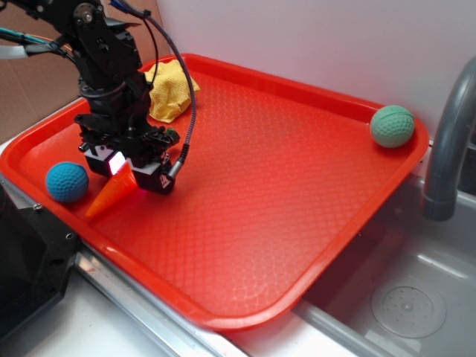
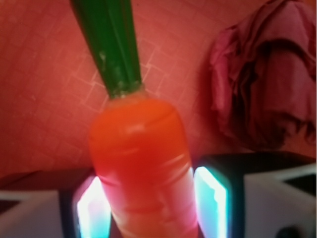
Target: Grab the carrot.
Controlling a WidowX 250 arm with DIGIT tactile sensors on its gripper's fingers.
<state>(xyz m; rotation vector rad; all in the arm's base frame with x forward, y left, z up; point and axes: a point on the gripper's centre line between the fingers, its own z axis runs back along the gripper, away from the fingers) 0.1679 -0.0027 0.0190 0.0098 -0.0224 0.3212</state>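
Finger pads (image 2: 210, 198) sit against both flanks of the carrot (image 2: 141, 168), pinching its thick end; gripper (image 1: 126, 172) low at the tray (image 1: 297, 193) 9 o'clock edge. Carrot tip (image 1: 100, 204) appears to rest on the tray beside the blue ball (image 1: 67, 182), so grasp looks made, lift not yet done

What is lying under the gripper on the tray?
The carrot lies there on the red tray, between the fingers of the gripper. Its pointed tip sticks out; its thick end and most of the green stem are covered in the exterior view.
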